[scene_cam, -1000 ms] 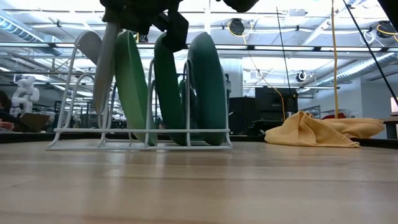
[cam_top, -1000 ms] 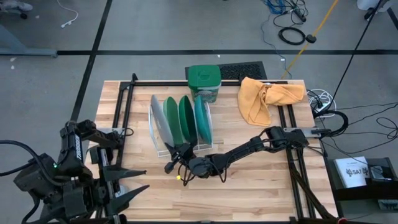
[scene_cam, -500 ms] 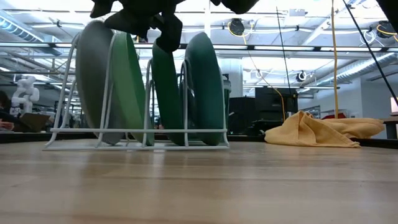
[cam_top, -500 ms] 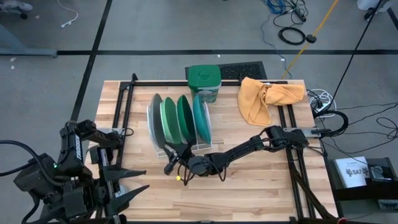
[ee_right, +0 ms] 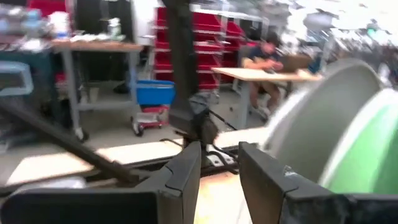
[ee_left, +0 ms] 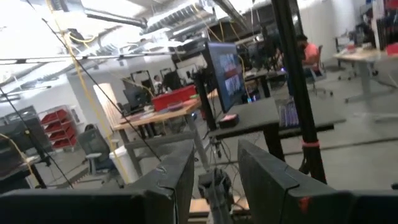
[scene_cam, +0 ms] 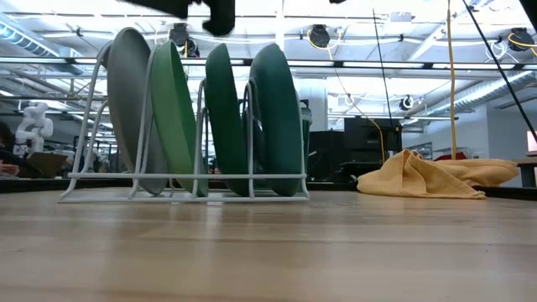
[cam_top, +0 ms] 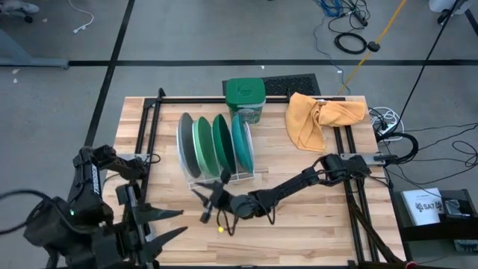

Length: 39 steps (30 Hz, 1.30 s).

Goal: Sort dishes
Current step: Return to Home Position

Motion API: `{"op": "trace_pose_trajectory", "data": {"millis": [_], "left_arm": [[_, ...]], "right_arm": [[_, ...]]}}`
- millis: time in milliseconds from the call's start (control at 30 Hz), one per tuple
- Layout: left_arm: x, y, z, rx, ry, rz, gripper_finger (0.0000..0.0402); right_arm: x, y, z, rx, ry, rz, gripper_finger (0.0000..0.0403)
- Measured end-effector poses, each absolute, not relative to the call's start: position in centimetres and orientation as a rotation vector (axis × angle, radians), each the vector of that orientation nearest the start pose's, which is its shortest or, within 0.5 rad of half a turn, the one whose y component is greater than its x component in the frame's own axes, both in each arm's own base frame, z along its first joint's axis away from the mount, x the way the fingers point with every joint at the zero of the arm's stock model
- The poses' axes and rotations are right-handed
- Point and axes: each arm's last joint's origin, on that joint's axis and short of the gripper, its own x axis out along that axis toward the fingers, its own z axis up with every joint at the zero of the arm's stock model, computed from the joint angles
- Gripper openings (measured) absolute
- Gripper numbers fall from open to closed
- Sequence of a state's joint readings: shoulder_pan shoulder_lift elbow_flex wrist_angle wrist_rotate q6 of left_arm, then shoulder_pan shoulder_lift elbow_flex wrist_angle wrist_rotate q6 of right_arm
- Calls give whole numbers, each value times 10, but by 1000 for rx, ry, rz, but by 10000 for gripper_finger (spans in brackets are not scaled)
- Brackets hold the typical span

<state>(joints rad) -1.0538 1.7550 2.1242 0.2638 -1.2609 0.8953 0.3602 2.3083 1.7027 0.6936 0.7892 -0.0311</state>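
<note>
While grey plate (cam_top: 184, 142), light green plate (cam_top: 202, 142), dark green plate (cam_top: 220, 140) and teal plate (cam_top: 240, 142) stand on edge in the wire rack (cam_top: 196, 179), left to right, faces point sideways and long axes run front-to-back. Right gripper (cam_top: 211, 200) hovers just before the rack, fingers spread, empty. Left gripper (cam_top: 160, 224) sits at the table's (cam_top: 321, 224) front-left corner, fingers apart.
</note>
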Motion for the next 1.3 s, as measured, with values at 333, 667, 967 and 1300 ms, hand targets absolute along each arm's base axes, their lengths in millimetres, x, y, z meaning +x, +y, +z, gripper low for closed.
{"op": "trace_pose_trajectory", "data": {"millis": [333, 667, 967, 1300], "left_arm": [[196, -289, 520, 364, 11, 281, 119], [184, -274, 462, 346, 143, 406, 7], [162, -263, 400, 299, 74, 453, 1], [175, -250, 316, 174, 76, 511, 1]], "right_arm": [[466, 218, 251, -283, -80, -222, 102], [414, 264, 300, -464, -21, 2, 9], [351, 284, 346, -616, 85, 146, 1], [292, 265, 382, -590, 138, 83, 0]]}}
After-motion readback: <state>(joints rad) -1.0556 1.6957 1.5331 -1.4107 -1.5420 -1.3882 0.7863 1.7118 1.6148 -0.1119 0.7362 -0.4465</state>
